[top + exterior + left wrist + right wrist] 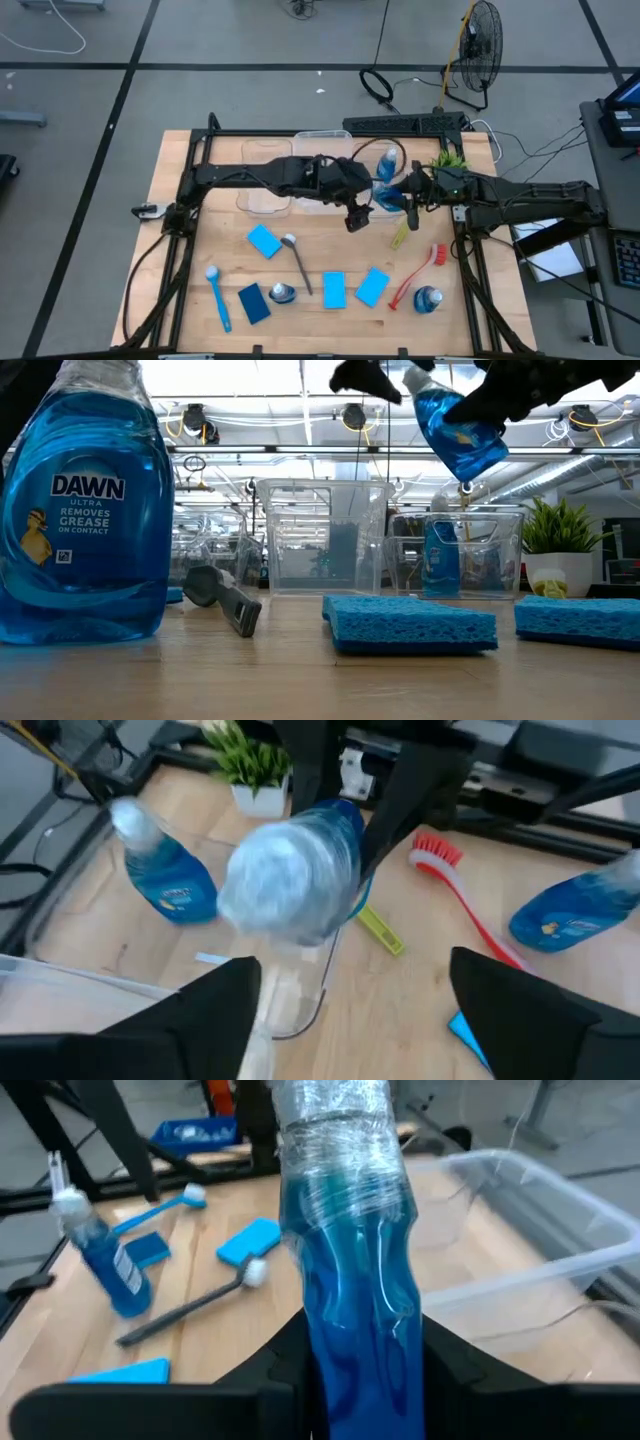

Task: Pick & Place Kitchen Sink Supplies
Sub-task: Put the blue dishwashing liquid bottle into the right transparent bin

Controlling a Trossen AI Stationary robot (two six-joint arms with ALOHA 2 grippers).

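- Blue bottle (350, 1310) hangs tilted in the air above the clear bin (470, 555), cap end up.
- My right gripper (350, 1370) is clamped on its body.
- My left gripper (350, 1020) sits just beside that bin, fingers spread apart, holding nothing.
- Second bottle (440, 560) stands inside the bin.

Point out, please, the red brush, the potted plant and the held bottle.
red brush (415, 280), high view, middle of handle
potted plant (562, 550), low view, leaves
held bottle (355, 1320), right wrist view, blue body
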